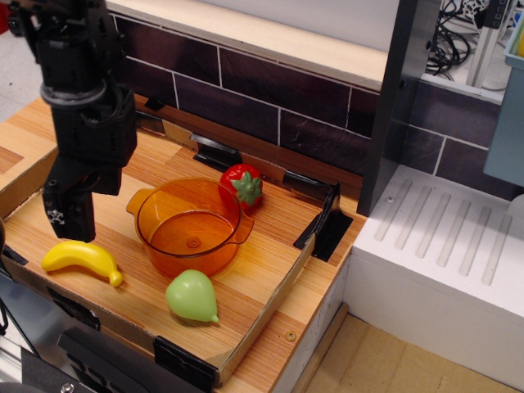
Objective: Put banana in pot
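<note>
The yellow banana (80,260) lies on the wooden tray floor at the front left. The translucent orange pot (190,226) stands empty in the middle of the tray, to the banana's right. My black gripper (69,226) hangs just above the banana's left half, close to it and apart from the pot. Its fingers point down and look narrow together, but whether they are open or shut does not show. It holds nothing that I can see.
A red strawberry (243,186) sits right behind the pot. A pale green pear (192,296) lies in front of the pot. The tray has low cardboard walls (266,307) with black corner brackets. A dark tiled wall stands behind, a white ribbed drainer (458,237) to the right.
</note>
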Motion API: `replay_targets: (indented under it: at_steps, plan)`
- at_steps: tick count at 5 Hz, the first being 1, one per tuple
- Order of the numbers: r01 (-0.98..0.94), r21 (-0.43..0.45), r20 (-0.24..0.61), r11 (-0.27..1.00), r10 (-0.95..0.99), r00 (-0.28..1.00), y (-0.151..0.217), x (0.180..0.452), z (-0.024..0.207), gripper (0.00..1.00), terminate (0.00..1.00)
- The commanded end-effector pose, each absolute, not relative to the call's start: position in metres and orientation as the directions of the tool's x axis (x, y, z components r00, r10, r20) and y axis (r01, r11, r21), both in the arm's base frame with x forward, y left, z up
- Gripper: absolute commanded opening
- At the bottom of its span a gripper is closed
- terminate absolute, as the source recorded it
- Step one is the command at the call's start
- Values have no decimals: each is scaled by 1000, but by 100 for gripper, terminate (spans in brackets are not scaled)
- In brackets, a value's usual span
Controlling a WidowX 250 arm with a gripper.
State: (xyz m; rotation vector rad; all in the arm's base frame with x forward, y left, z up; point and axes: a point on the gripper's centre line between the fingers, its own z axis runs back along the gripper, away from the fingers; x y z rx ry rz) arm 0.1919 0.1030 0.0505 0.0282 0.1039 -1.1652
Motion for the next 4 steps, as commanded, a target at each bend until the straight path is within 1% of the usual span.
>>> replay_targets:
  at_steps: [1, 2, 3, 4]
  plan:
    - [903, -40, -86, 427, -902, 422, 119, 198, 36, 100, 0]
    - [908, -56, -95, 415, -907, 409, 118, 197, 26, 100, 0]
    - [908, -49, -99, 417, -906, 411, 114, 197, 15, 100, 0]
    - [918, -48, -119, 394, -915, 386, 111, 194, 6, 100, 0]
